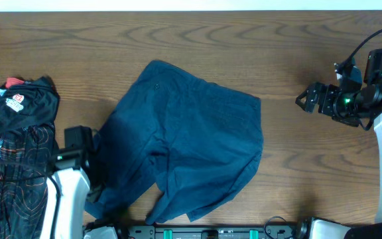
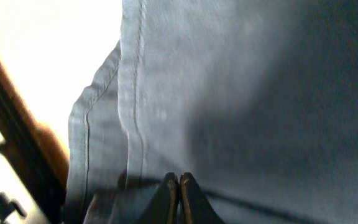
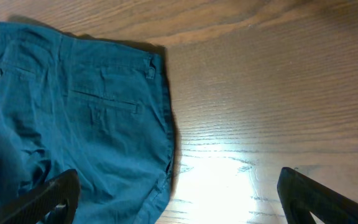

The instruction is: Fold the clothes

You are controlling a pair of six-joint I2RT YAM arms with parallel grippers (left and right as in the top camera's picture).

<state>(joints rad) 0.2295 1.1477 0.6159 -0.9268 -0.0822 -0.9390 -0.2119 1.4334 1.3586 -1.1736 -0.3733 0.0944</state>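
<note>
A pair of blue shorts (image 1: 184,146) lies spread and rumpled at the middle of the wooden counter (image 1: 297,40), reaching almost to its near edge. The right wrist view shows a back pocket and belt loops facing up. A black jersey (image 1: 12,153) with thin red lines and a white-red logo sits bunched against the left edge, apart from the shorts.

The left pincer (image 2: 179,186) is down at the shorts' left side, near the near-left corner. Its fingertips (image 2: 168,190) are pressed together on the blue cloth beside a stitched hem. They seem to nip a fold of it, though the close, dim view makes that hard to confirm.

The right pincer (image 1: 305,99) hangs over bare wood toward the right edge, well apart from the shorts, with its fingers spread wide and holding nothing.
</note>
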